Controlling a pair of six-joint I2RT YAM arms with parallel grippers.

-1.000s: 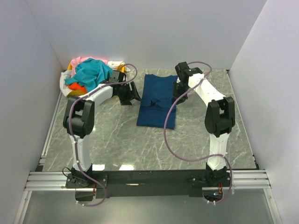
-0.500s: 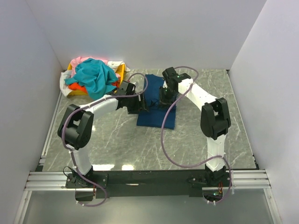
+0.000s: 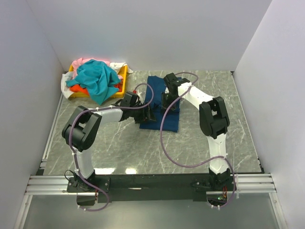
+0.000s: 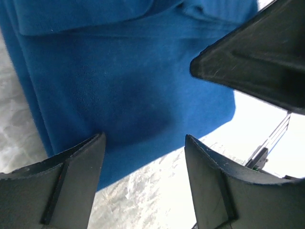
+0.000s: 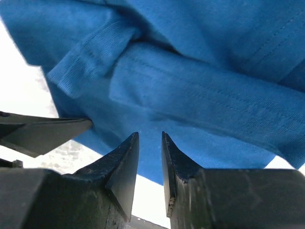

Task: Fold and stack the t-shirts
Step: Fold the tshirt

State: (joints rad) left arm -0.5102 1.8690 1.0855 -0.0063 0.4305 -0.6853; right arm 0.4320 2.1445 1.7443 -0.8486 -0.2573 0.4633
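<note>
The navy blue t-shirt [image 3: 159, 121] lies folded into a long rectangle in the middle of the table. It fills the left wrist view [image 4: 119, 71] and the right wrist view [image 5: 200, 86]. My left gripper [image 3: 148, 113] is at the shirt's left edge; its jaws [image 4: 144, 138] are wide open and empty just above the cloth's edge. My right gripper [image 3: 169, 102] is low over the shirt's middle; its jaws [image 5: 149, 136] stand a narrow gap apart with nothing between them. The teal t-shirt [image 3: 95, 78] tops a pile with orange [image 3: 76, 88], pink [image 3: 82, 62] and white [image 3: 64, 86] ones.
The pile sits in a yellow tray [image 3: 125, 71] at the back left corner. White walls enclose the table at the left, back and right. The two grippers are close together over the shirt; one right finger [image 4: 257, 62] shows in the left wrist view.
Both arms have swung inward. The left gripper moved right from beside the tray to the shirt's left edge. The right gripper moved left and nearer, onto the shirt's middle.
</note>
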